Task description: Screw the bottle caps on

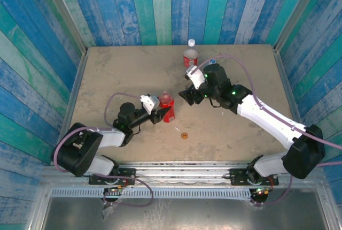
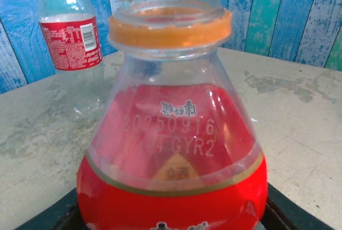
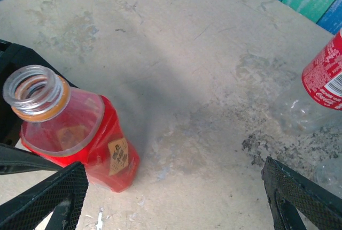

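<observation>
Standing upright near the middle of the table (image 1: pixel 117 80), the red bottle (image 1: pixel 168 107) is pointing its open, threaded mouth straight up, its long axis vertical. An orange ring is sitting round its neck, and the clear shoulder above the red label is looking empty. The left gripper (image 1: pixel 162 112) is around the bottle's upper body, with a dark finger (image 2: pixel 53 216) on each side.

The right gripper (image 3: pixel 173 166) is hanging released over bare table just beyond the red bottle, its fingers spread wide with nothing between them.

Farther back, the clear bottle (image 1: pixel 191 58) with the red label is also standing upright, well apart from the red one. Its see-through lower part is looking empty. A white cap (image 1: pixel 191 42) is showing at its far end, though I cannot tell whether it is sitting on the neck.

The orange cap (image 1: pixel 184 135) is lying flat on the table near the red bottle, on the side toward the arm bases. A blue cap (image 1: pixel 212 61) is peeking out beside the right arm; what it is resting on is hidden.
</observation>
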Controlling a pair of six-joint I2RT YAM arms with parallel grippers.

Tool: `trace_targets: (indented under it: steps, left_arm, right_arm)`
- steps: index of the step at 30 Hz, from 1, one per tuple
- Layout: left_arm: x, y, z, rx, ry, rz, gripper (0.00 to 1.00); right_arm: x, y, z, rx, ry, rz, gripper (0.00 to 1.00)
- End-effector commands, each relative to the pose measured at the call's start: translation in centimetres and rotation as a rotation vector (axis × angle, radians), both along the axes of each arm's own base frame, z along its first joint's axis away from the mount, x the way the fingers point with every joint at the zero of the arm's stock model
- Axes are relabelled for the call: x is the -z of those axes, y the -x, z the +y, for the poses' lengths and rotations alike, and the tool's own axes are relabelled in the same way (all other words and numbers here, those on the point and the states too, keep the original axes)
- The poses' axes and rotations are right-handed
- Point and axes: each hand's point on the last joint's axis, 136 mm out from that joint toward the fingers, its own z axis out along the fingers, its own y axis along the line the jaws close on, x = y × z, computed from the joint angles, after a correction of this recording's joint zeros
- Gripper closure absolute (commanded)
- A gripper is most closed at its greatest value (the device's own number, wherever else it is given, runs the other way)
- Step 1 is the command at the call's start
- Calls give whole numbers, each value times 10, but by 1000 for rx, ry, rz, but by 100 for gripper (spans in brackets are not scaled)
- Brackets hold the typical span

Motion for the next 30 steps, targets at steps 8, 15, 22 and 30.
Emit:
trace_targets:
  steps: [8,15,22,30]
  left_arm:
    - [-6,0,-17,113,-28,-57,45]
    - [1,5,-33,233,-36,-69,43]
    - [13,3,-36,249,-37,-48,42]
    - [8,6,-36,259,-8,-48,11]
  right_arm:
    - [20,11,-27,161,-70,44,14]
    - [38,41,-29,87,-96,112,11]
    - [61,70,-32,71,-69,105,10]
    - [73,73,-28,62,-63,113,10]
